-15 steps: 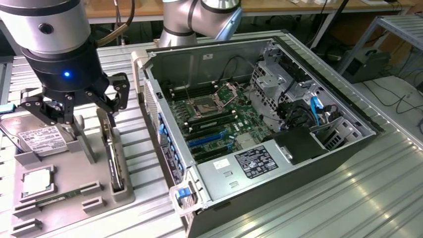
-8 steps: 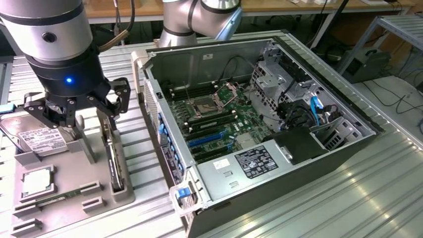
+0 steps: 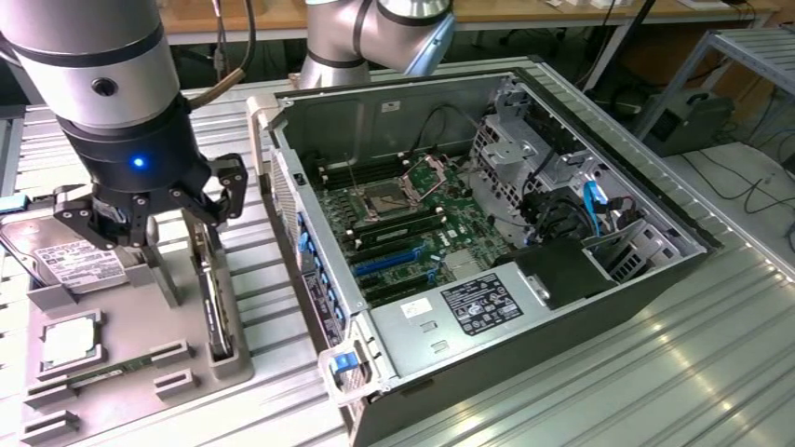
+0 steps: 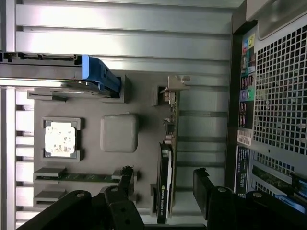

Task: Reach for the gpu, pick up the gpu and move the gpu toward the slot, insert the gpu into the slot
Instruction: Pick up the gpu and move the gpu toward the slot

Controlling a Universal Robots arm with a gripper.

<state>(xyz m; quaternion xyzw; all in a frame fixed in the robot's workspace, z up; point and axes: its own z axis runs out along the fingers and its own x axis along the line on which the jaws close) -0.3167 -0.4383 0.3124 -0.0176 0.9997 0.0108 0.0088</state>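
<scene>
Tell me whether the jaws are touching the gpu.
Apart. In the wrist view the open gripper straddles the gpu, and a gap shows between the card and each jaw.

Thin dark gpu (image 4: 165, 172), silver-bracketed, upright on edge in gray holder (image 4: 144, 108)
</scene>
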